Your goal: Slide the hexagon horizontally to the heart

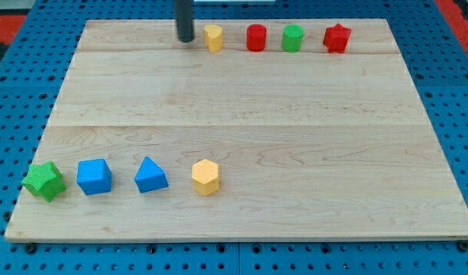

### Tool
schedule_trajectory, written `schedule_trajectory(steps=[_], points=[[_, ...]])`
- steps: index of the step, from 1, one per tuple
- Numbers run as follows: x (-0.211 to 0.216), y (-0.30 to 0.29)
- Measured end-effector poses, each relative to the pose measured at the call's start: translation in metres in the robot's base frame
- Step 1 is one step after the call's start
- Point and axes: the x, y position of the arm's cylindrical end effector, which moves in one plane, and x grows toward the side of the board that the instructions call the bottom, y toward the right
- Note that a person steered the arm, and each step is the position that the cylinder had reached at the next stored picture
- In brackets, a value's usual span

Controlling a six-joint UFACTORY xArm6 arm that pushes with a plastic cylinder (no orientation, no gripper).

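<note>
My tip [185, 39] is a bare rod end with nothing to open or grasp; it rests near the board's top edge, just left of the yellow heart [213, 37]. The yellow hexagon [205, 177] sits well apart in the bottom row, right of the blue triangle [150, 175]. It looks light, rigid and likely to spin, so I'd push squarely on a flat side.
</note>
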Motion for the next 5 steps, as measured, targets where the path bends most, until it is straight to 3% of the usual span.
schedule_trajectory(steps=[1,2,3,4,5], points=[[0.101,0.066],[0.162,0.191],[0.237,0.238],[0.304,0.231],[0.317,0.168]])
